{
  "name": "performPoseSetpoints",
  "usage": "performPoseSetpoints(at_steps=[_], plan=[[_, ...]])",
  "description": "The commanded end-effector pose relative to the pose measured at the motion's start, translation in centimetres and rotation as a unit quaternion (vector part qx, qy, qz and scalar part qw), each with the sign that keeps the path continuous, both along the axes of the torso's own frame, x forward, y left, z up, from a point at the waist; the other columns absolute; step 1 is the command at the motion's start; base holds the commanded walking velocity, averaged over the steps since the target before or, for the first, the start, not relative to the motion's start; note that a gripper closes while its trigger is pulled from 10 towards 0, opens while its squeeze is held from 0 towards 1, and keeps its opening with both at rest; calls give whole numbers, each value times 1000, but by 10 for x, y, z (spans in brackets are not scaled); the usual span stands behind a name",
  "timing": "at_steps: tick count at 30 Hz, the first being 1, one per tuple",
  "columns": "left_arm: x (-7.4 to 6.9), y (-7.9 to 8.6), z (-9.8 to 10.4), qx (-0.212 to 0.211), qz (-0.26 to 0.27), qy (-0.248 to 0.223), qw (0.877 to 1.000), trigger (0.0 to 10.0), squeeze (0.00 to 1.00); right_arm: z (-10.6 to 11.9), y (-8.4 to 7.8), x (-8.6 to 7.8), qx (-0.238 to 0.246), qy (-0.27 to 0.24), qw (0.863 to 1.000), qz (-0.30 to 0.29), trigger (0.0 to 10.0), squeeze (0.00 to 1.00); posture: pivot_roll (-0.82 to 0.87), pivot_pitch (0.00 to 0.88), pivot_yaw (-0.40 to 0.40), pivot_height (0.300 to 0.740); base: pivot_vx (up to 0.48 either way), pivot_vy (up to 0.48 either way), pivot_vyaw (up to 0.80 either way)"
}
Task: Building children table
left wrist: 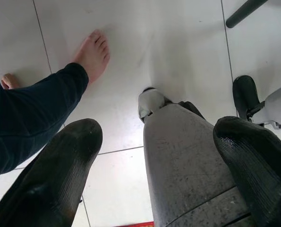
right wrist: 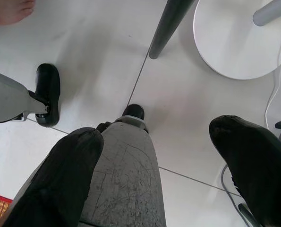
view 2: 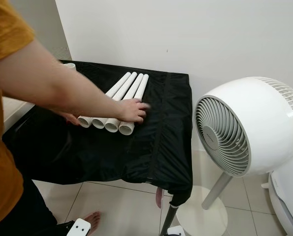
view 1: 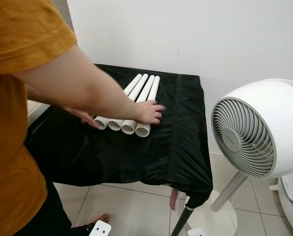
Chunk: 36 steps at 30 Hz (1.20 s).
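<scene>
A desk draped in black cloth stands against a white wall. Four white tubes lie side by side on the cloth, touching one another, their open round ends facing the robot. A person in an orange shirt stands at the robot's left and reaches across the desk; the person's hand rests on the near end of the rightmost tube, and fingers of their other hand touch the leftmost tube. To the right of the desk stands a white pedestal fan on a round white base, its grille turned toward the desk. The floor is pale tile. The robot's left hand hangs low over the floor with its two black fingers spread apart, grasping nothing; below it are a grey robot leg and the person's bare foot. The robot's right hand hangs likewise, fingers apart and released, above the tile, near a dark desk leg and the fan's base.
</scene>
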State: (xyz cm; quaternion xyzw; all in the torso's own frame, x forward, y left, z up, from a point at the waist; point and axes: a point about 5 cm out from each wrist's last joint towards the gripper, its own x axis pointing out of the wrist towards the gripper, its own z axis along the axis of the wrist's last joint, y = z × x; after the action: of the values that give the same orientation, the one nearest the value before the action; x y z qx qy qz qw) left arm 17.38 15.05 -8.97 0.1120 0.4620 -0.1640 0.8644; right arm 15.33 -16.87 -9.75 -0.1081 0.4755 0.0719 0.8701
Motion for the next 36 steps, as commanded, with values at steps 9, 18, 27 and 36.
performPoseSetpoints(at_steps=[9,18,27,36], plan=[[-4,1,-2,-5,-7,15,1000,10000,0,-4,3,-7,13,19,1000,-14,10000,0,-15,0,41,740,0,0,0],[-3,1,-1,-11,-4,13,1000,10000,1000,-3,3,-6,20,15,1000,-15,10000,1000,-14,0,41,740,0,0,0],[-4,1,-2,-9,-5,15,1000,10000,812,-3,3,-6,16,16,1000,-11,10000,1000,-16,0,41,740,0,0,0],[-5,0,-2,-9,-5,18,1000,10000,0,-3,4,-6,16,19,1000,-8,10000,0,-13,0,37,740,0,0,0]])
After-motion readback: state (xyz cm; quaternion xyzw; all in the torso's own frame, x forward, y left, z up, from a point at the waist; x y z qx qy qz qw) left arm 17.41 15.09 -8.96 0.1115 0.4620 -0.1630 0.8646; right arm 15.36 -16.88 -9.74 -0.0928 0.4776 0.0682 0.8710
